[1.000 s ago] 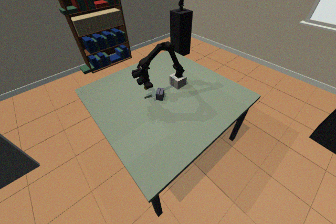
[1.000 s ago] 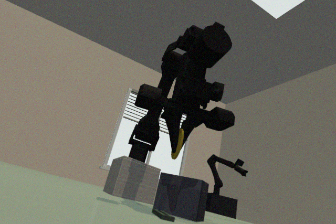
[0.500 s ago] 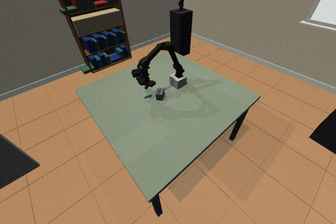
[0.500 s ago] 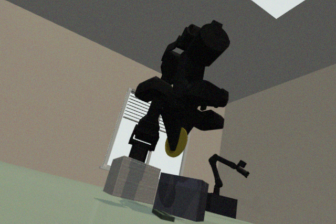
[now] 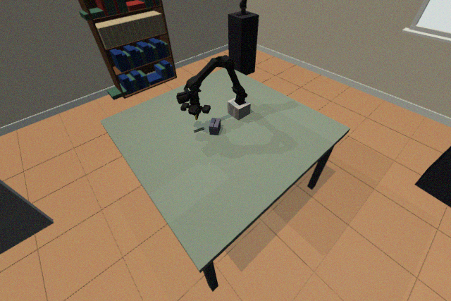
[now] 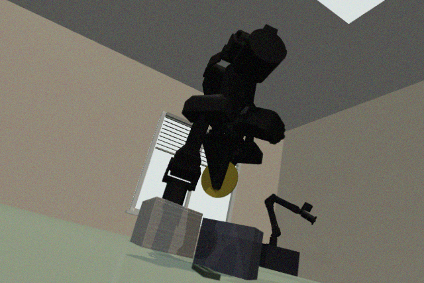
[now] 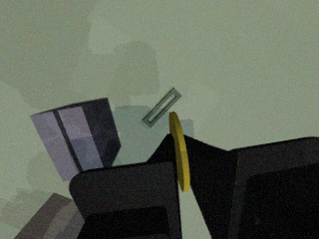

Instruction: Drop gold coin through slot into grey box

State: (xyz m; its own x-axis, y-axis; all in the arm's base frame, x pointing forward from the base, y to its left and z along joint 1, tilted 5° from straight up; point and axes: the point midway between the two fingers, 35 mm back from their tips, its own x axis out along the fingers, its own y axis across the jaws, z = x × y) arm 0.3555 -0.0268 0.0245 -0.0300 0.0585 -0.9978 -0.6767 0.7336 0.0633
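Observation:
My gripper [image 5: 196, 114] [image 6: 216, 186] [image 7: 172, 137] is shut on the gold coin [image 5: 196, 118] [image 6: 232, 178] [image 7: 180, 153], which is upright between the fingertips, in the air above the table. One finger hides part of the coin's face in the exterior view. The dark-green holder [image 5: 199, 130] [image 6: 205, 272] [image 7: 148, 121] is empty. The closed grey box [image 5: 214, 130] [image 6: 227, 250] [image 7: 112, 131] stands beside it. The dark slot [image 7: 69, 139] in its lid shows left of the coin in the wrist view, tilted more than the coin.
The arm's pale base block [image 5: 238, 108] [image 6: 167, 228] [image 7: 45, 219] stands behind the box on the green table [image 5: 232, 195] [image 6: 68, 248]. A bookcase [image 5: 131, 24] and a second arm on a dark pedestal [image 5: 242, 42] stand beyond the table.

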